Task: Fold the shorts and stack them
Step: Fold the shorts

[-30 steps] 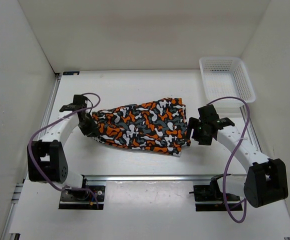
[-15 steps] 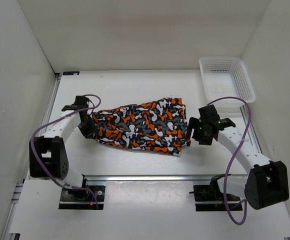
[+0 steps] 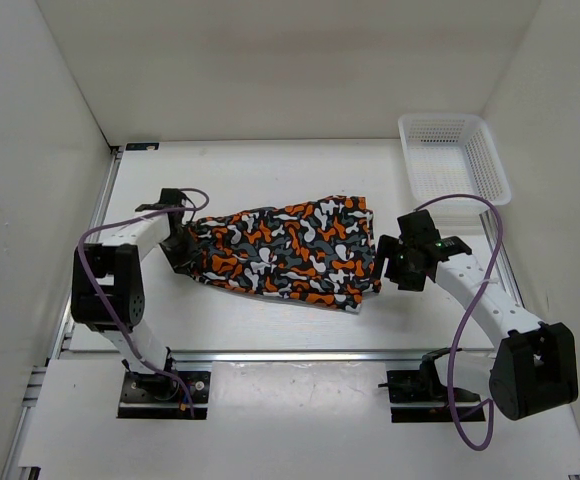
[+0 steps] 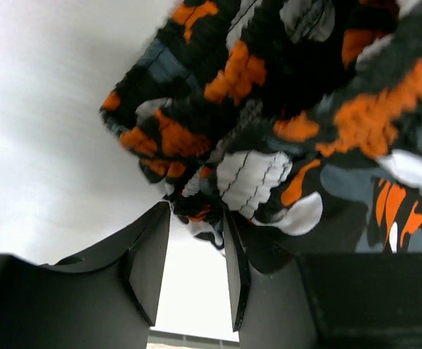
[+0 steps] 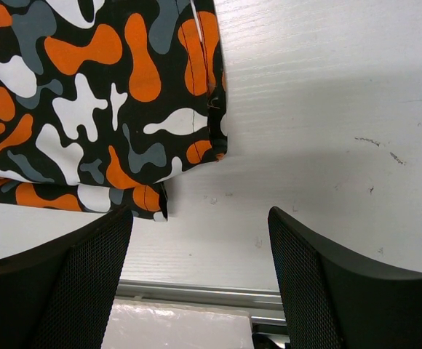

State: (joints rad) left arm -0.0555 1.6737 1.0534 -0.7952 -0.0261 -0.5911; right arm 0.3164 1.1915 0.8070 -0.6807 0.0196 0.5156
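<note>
Left wrist view: left fingers close on the bunched shorts; right wrist view: right fingers gape beside their hem.

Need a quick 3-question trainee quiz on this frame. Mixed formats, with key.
1. True or false: the right gripper is holding the shorts.
2. Where does the basket sit? A) far right corner of the table B) on the shorts C) between the arm bases
3. Fill in: the left gripper is closing on the shorts at their ___ end.
Key: 1 false, it is open beside the hem; 2 A; 3 left.
</note>
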